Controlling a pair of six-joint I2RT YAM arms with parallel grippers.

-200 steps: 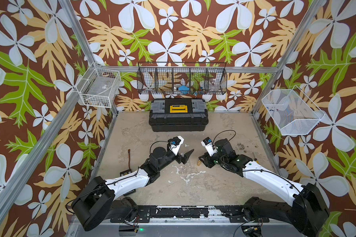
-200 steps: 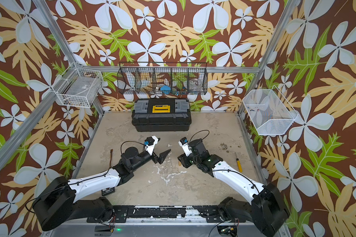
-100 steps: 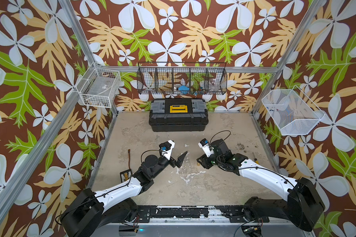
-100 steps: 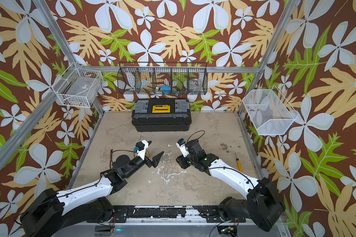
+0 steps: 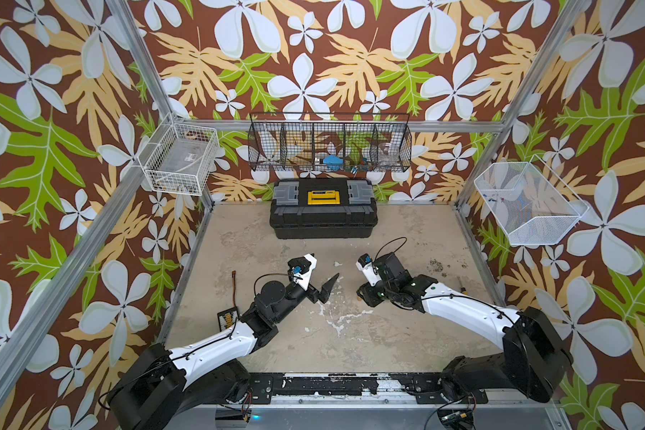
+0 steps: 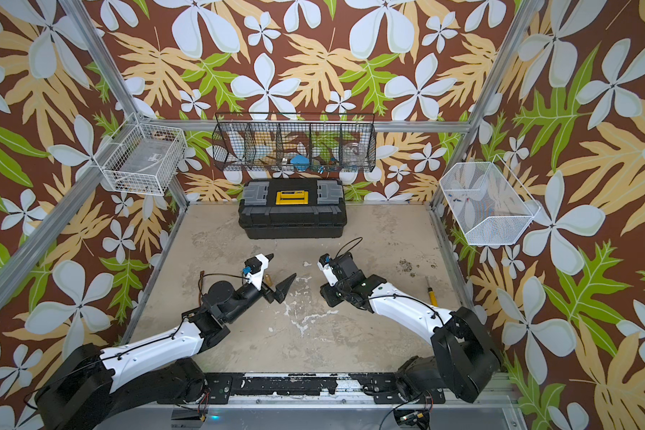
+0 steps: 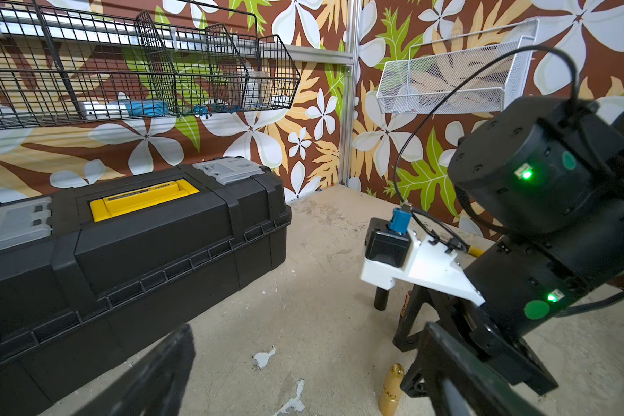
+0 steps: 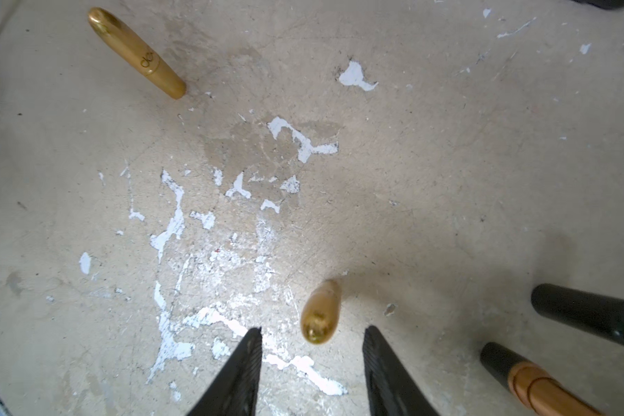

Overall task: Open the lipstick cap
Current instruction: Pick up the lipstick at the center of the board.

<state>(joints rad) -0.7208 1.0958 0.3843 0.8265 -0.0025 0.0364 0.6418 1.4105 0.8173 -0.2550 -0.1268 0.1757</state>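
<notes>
A gold lipstick [image 8: 320, 314] stands upright on the floor, seen from above. My right gripper [image 8: 312, 336] points down over it, open, with a finger on each side and neither touching it. In a top view the tube [image 5: 359, 296] peeks out beside the right gripper [image 5: 365, 294]. A second gold lipstick [image 7: 391, 390], capped with a visible seam, stands apart on the floor. My left gripper [image 7: 303, 378] is wide open and holds nothing. The second tube also shows at a distance in the right wrist view [image 8: 137, 54] and in a top view [image 6: 267, 278].
A black tube [image 8: 588, 315] and a wood-coloured tube with a black cap [image 8: 534, 381] stand beside the right gripper. A black toolbox [image 5: 323, 208] sits at the back under wire baskets [image 5: 330, 143]. A yellow-handled screwdriver [image 6: 432, 296] lies right, a small board [image 5: 227, 318] left.
The left arm has drawn back a little to the left, with its gripper still wide open. The right gripper's jaws have narrowed slightly around the gold lipstick.
</notes>
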